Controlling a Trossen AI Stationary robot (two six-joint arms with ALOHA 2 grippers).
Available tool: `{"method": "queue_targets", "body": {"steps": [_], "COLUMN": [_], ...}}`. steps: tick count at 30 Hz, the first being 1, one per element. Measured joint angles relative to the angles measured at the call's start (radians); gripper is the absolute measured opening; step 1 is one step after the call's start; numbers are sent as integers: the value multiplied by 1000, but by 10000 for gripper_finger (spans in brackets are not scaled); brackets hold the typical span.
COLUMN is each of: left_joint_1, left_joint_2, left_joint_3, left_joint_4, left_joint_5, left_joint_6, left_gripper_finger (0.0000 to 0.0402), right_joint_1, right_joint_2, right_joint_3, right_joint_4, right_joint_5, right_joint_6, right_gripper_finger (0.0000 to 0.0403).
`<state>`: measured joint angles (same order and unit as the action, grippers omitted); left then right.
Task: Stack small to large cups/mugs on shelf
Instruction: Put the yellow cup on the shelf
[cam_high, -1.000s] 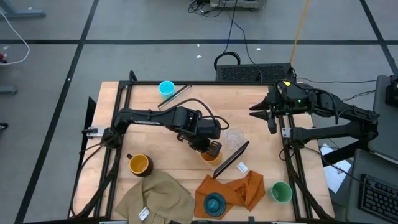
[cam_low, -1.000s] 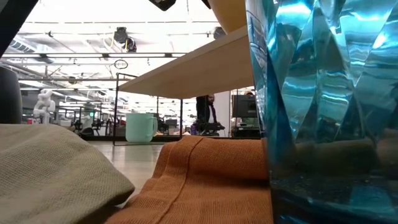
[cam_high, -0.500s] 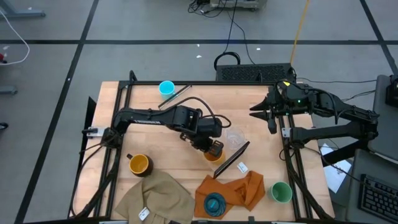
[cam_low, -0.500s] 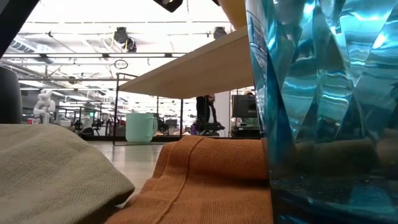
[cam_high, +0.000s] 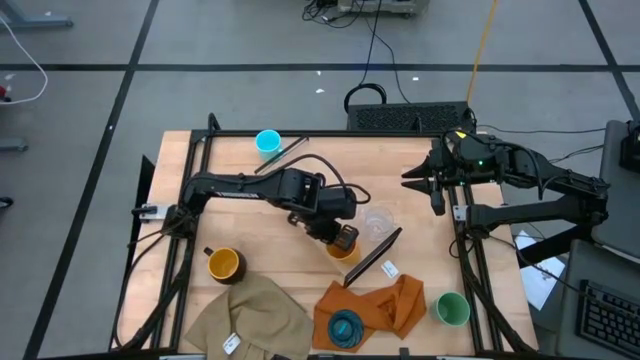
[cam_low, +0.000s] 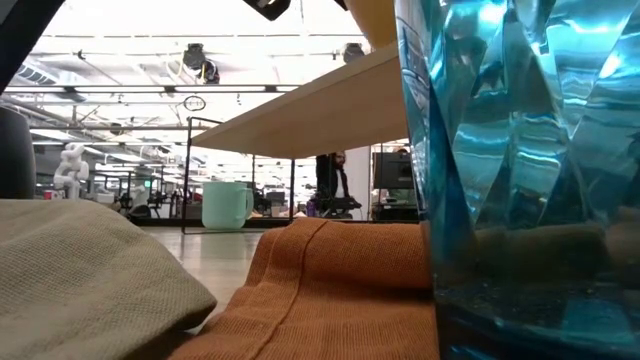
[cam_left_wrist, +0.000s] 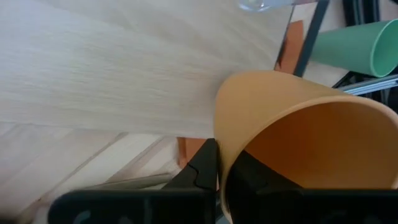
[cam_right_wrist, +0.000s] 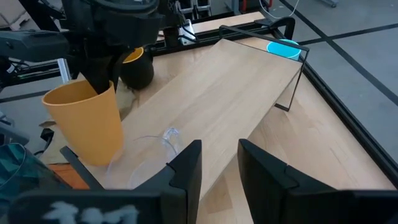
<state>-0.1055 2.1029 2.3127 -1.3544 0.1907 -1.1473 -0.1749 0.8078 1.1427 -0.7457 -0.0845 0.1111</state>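
My left gripper (cam_high: 338, 240) is shut on the orange cup (cam_right_wrist: 87, 124) at the near right end of the shelf (cam_right_wrist: 230, 87), a light-wood plank set slantwise above the table on black wire legs. The clear tumbler (cam_high: 378, 222) stands beside the cup on the plank. The light-blue mug (cam_high: 267, 142) is at the shelf's far end, and the dark mug (cam_high: 224, 264) stands near left. The green cup (cam_high: 452, 308) stands near right, and the teal cup (cam_high: 345, 327) rests on an orange cloth. My right gripper (cam_right_wrist: 217, 168) hangs open at the table's far right. My left gripper pinches the orange cup's wall at the rim (cam_left_wrist: 225, 149), one finger (cam_left_wrist: 267, 180) inside the cup and the other finger (cam_left_wrist: 202, 171) outside. It comes from above, slanting down. The cup stays about upright with its base at the shelf's top; whether it rests there I cannot tell.
A tan cloth (cam_high: 250, 315) and the orange cloth (cam_high: 390, 300) cover the table's near edge. The black wire bracket (cam_high: 372, 256) closes the shelf's near end. Dark frame rails (cam_high: 192, 200) run along both table sides. Bare plank lies between the cup and the light-blue mug.
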Motion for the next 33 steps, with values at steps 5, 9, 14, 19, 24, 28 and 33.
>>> {"method": "queue_targets", "body": {"steps": [5, 9, 14, 19, 24, 28, 33], "left_joint_1": [0, 0, 0, 0, 0, 0, 0], "left_joint_2": [0, 0, 0, 0, 0, 0, 0], "left_joint_3": [0, 0, 0, 0, 0, 0, 0], "left_joint_4": [-12, -12, -11, -16, -42, -33, 8], "left_joint_5": [0, 1, -4, -5, -1, 2, 8], "left_joint_6": [5, 9, 7, 0, -5, -22, -26], "left_gripper_finger": [19, 19, 20, 20, 40, 72, 108], "right_joint_1": [0, 0, 0, 0, 0, 0, 0], "right_joint_2": [0, 0, 0, 0, 0, 0, 0], "right_joint_3": [0, 0, 0, 0, 0, 0, 0], "right_joint_4": [0, -1, -8, -8, -8, -8, -8], "right_joint_5": [0, 0, 0, 0, 0, 0, 0], "right_joint_6": [-3, -3, -7, -15, -18, -18, -19], "right_gripper_finger": [96, 96, 96, 96, 96, 96, 96]}}
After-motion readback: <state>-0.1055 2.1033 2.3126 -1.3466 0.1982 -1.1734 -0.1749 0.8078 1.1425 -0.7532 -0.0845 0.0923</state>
